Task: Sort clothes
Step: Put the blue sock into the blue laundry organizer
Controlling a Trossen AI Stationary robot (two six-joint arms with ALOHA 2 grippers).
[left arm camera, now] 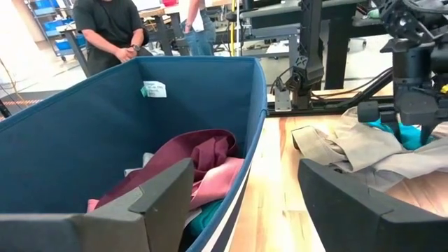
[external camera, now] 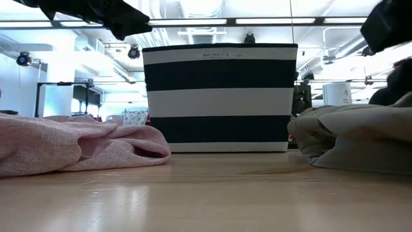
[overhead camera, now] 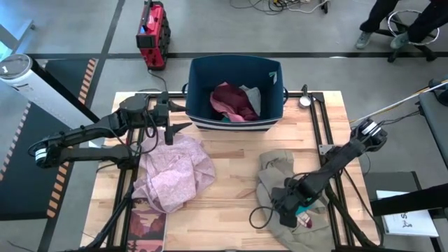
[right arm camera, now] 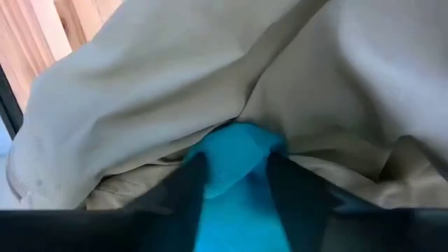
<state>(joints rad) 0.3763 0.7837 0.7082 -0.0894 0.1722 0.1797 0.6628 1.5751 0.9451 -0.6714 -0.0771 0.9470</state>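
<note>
While the bin (overhead camera: 234, 94) sits at the far edge of the tabletop (overhead camera: 231, 203) with a maroon piece (overhead camera: 234, 100) and a grey one (overhead camera: 250, 94) already dropped in, the right hand (overhead camera: 290, 203) works low at the near right corner. Its fingers (right arm camera: 189, 185) straddle a small teal piece (right arm camera: 234, 171) tucked under the folds of the big beige garment (overhead camera: 287, 171), pinching the teal cloth, I judge so as to draw it free of the pile. That corner is tight: the tabletop edge lies just beside it. The left hand (overhead camera: 175, 129) hovers open and empty by the bin's left front corner, just above the crumpled lilac-pink garment (overhead camera: 175, 171). Bare wood between the two piles leaves room to move.
</note>
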